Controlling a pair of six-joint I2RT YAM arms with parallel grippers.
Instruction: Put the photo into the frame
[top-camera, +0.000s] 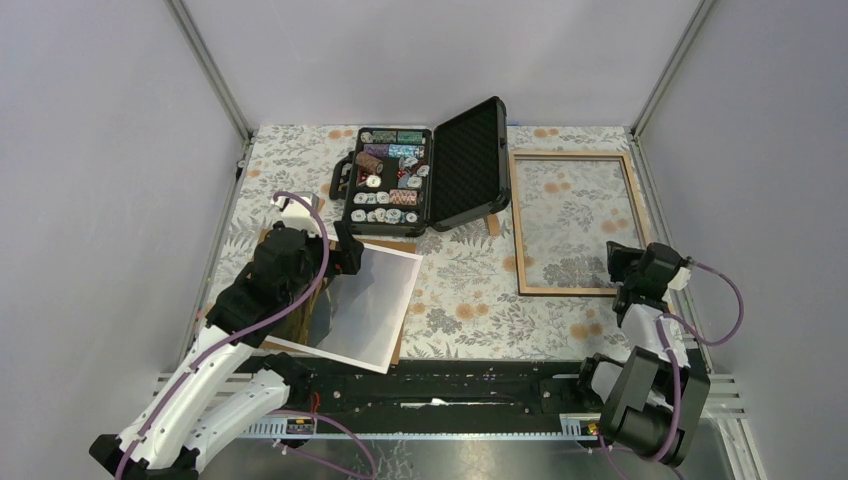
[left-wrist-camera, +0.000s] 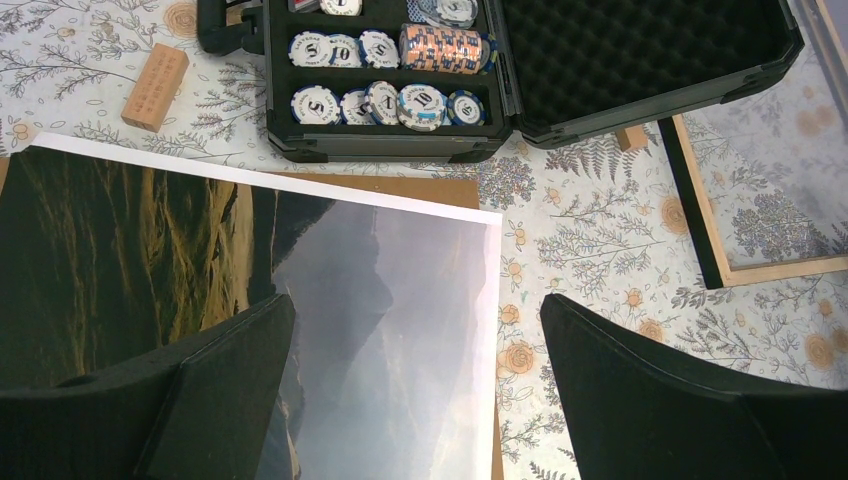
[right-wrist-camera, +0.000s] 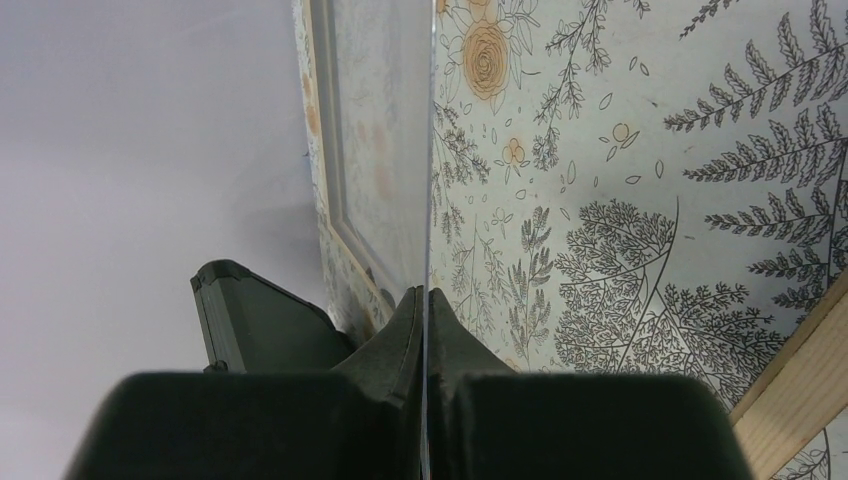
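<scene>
Brown-grey mountain print w/ white border, i.e. the photo (top-camera: 365, 305), lay flat at table left, skewed, on a brown backing board (left-wrist-camera: 420, 188); thin, glossy, rectangular. Frame (top-camera: 570, 153) lay well apart at table right, light-wood rails up, floral tablecloth (top-camera: 480, 300) visible through its opening.

Left gripper (left-wrist-camera: 418, 320) hovered over the photo's right edge, jaws spread wide, one finger above the print, the other above the cloth; nothing held. Right gripper (right-wrist-camera: 425, 300) was pressed together on a thin clear pane (right-wrist-camera: 385, 130), seen edge-on, at the frame's near-right corner. Whether the pane was lifted off the rails: cannot tell.

Judged step: pick-up of photo, not yet begun. Next move calls for descent to the print's edge & a pinch on a v. thin sheet lying flat, which looked hard to get under. Poker case (left-wrist-camera: 640, 60), foam-lined lid open, stood behind; not involved.
</scene>
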